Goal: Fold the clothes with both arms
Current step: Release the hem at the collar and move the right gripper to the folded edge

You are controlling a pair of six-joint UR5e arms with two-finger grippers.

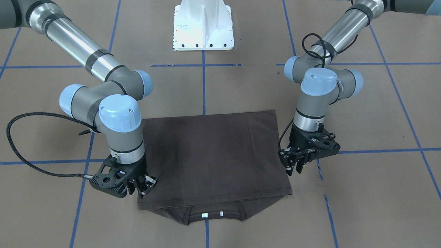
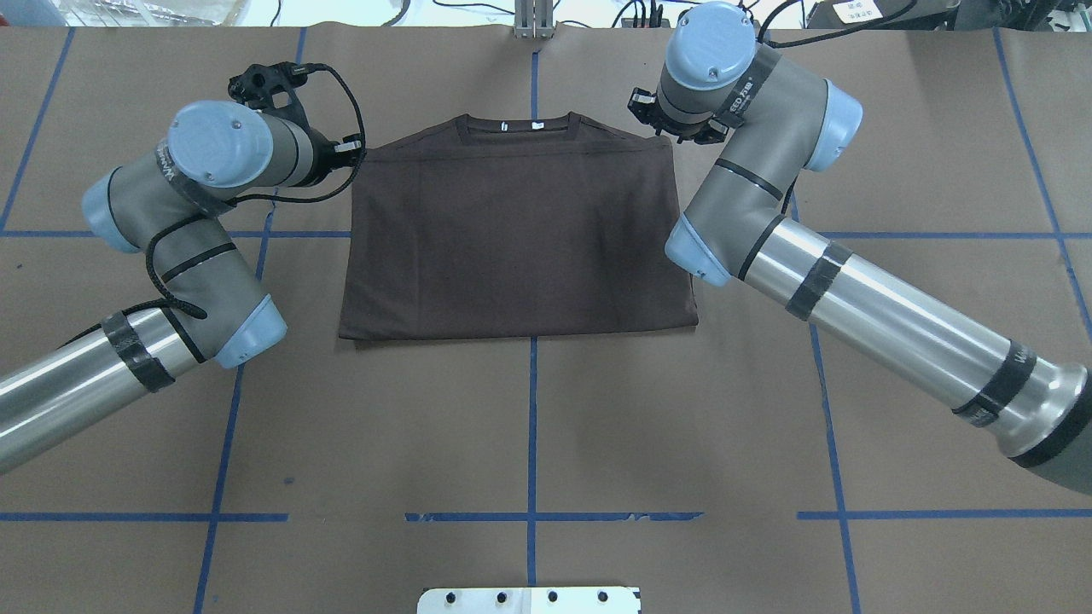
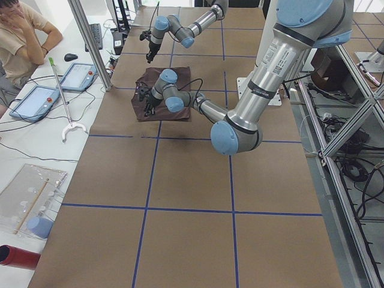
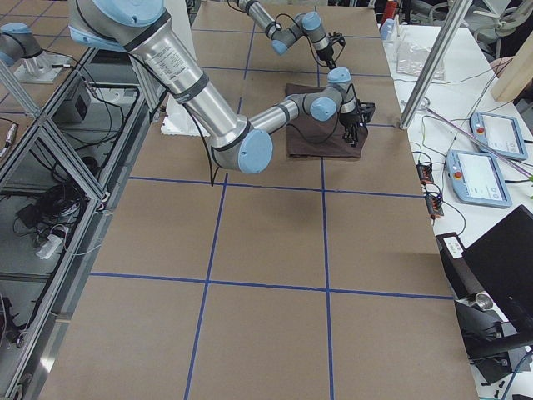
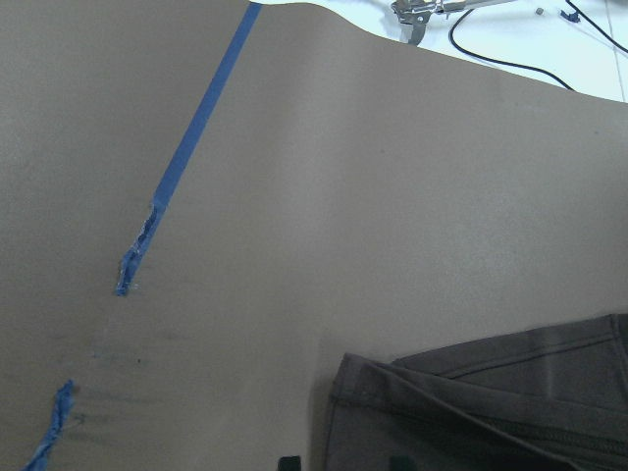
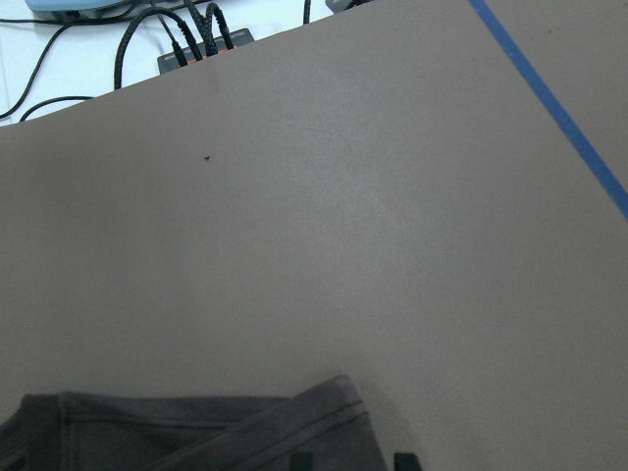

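T-shirt lies flat mid-bench, already doubled. The lower half is laid over the chest, and its hem stops just short of the collar, so collar + white labels peek out on the operators' side. Tidy rectangle, no sleeves sticking out at the sides.

Right hand is low at the top layer's corner on its own side, by the shoulder. Left hand is just beside the opposite edge, near the same end. Both point down at the bench.

Wrist cams: each shows two fingertips set apart w/ a moderate gap, and the shirt corner runs up between them in view. So both hands are part-spread, nothing pinched as far as I can see. Whether the tips touch the cloth, can't tell.

My read: hem-to-collar fold is down, approx. halfway thru. This looks like the pause between folds, w/ the hands at the collar-end corners, the right one moving.

Next is prob. a second fold, either across the width or lengthwise again. That needs each hand to pinch both layers at its corner. Then lift together at matched height + speed so the stack doesn't shear, carry over, and lay the edges flush. Risk: catching the top layer only, which peels the first fold open.
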